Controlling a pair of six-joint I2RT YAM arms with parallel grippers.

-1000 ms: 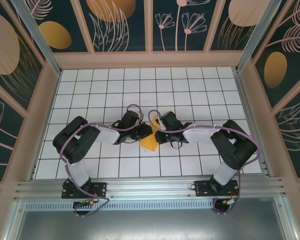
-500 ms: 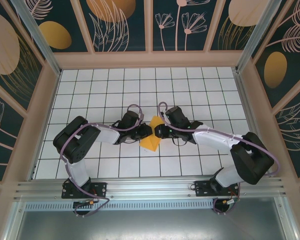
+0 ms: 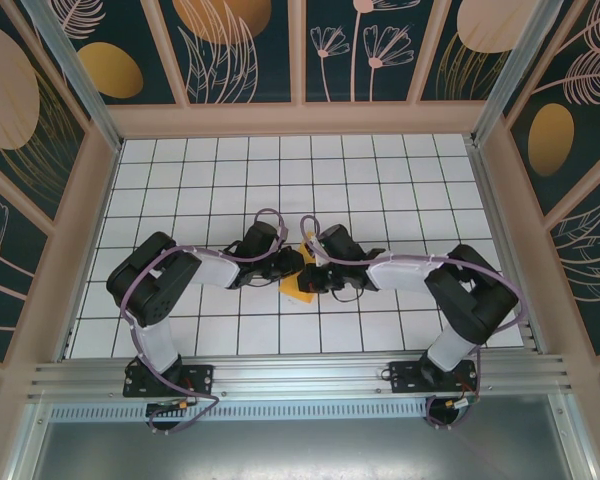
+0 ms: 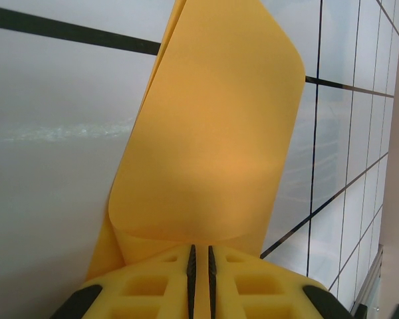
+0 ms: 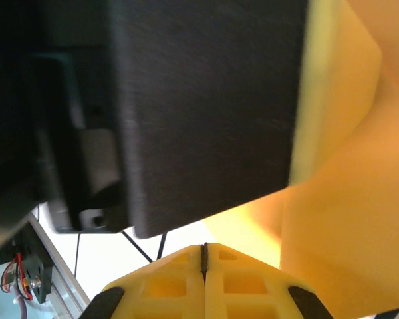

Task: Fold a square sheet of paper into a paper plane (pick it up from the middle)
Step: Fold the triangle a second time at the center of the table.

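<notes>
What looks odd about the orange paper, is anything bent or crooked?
The orange paper bulges in a loose curl instead of a sharp flat fold, pinched at its base by the left hand. The right hand is shut beside it.

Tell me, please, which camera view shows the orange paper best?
The left wrist view: the orange paper rises large and sharp from the left gripper. The top view gives a small, half-covered patch; the right wrist view, a blurred part.

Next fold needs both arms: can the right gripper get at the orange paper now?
Probably yes: the right gripper sits close beside the paper, but shut, with the left gripper crowding close.
</notes>
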